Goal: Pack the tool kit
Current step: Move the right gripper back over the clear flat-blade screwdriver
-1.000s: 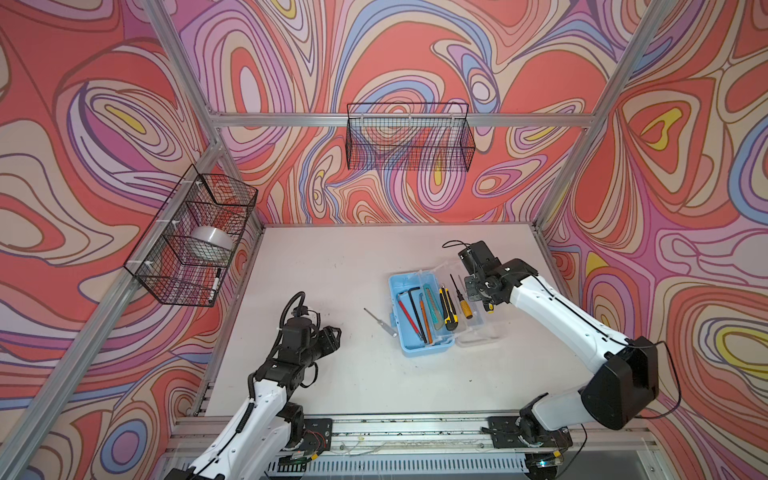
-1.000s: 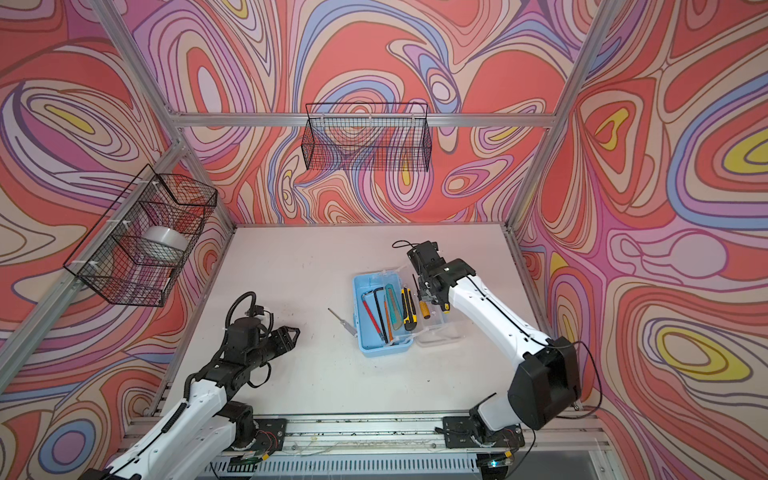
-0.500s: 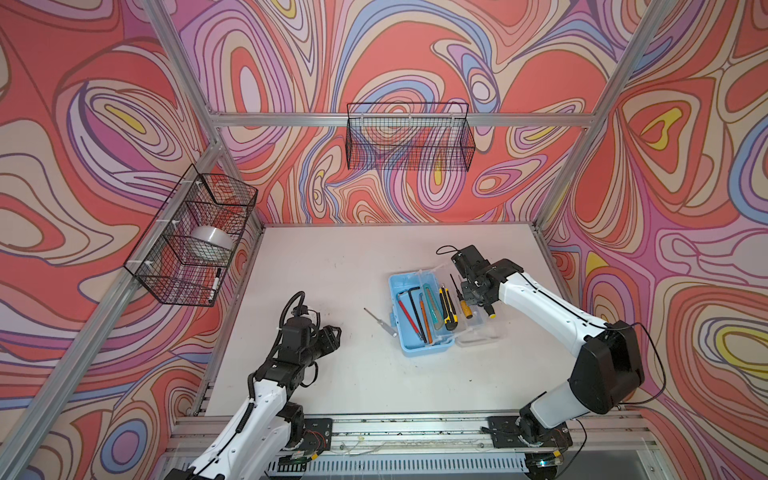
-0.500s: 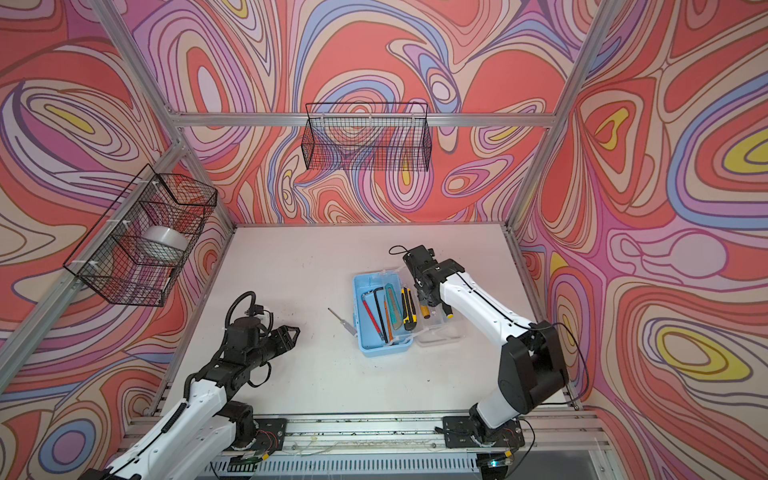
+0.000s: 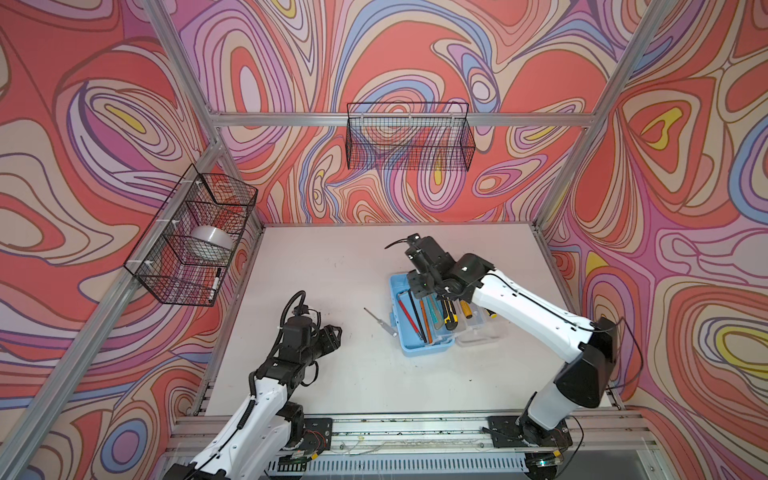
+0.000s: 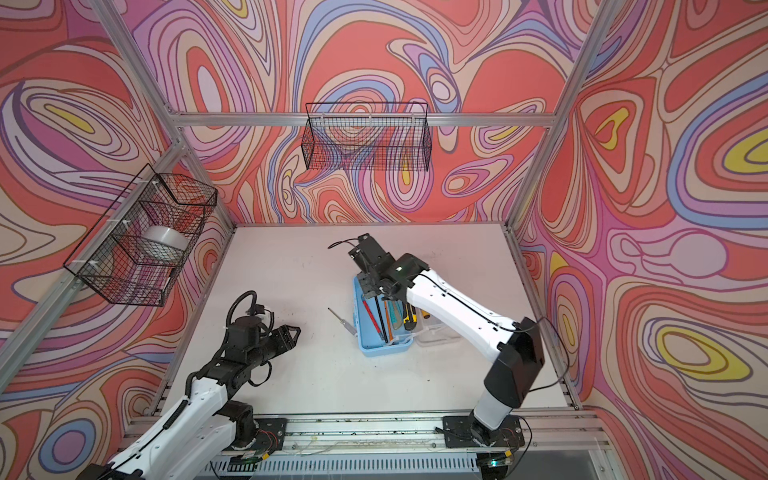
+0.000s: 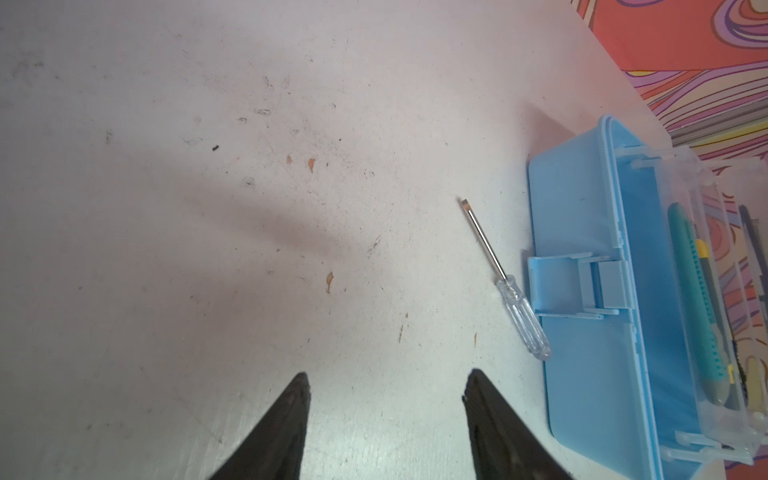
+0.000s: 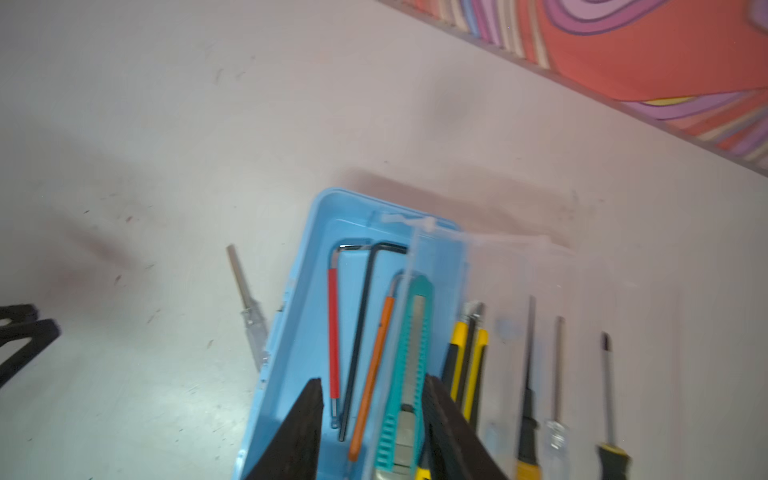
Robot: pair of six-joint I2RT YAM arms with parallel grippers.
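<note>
The light-blue case [image 5: 426,348] [image 6: 384,348] lies open right of the table's middle, with its clear lid [image 5: 484,332] folded out to the right. Inside it lie a red hex key [image 8: 333,332], a black hex key [image 8: 360,332], an orange hex key and a teal utility knife [image 8: 415,340]. A yellow-and-black knife [image 8: 469,357] and several screwdrivers [image 8: 528,374] rest to their right. A clear-handled screwdriver [image 5: 379,322] [image 7: 498,274] lies on the table against the case's left side. My right gripper [image 5: 422,289] [image 8: 372,380] hangs open over the case, holding nothing. My left gripper [image 5: 336,332] [image 7: 387,374] is open above bare table, left of that screwdriver.
A black wire basket [image 5: 409,141] hangs on the back wall. Another basket [image 5: 166,266] on the left wall holds a white bowl [image 5: 210,241] and a marker [image 5: 216,284]. Aluminium frame posts stand at the table's back corners.
My right gripper has swung left from above the clear lid to above the case, and its jaws have widened. The left arm has stayed put.
</note>
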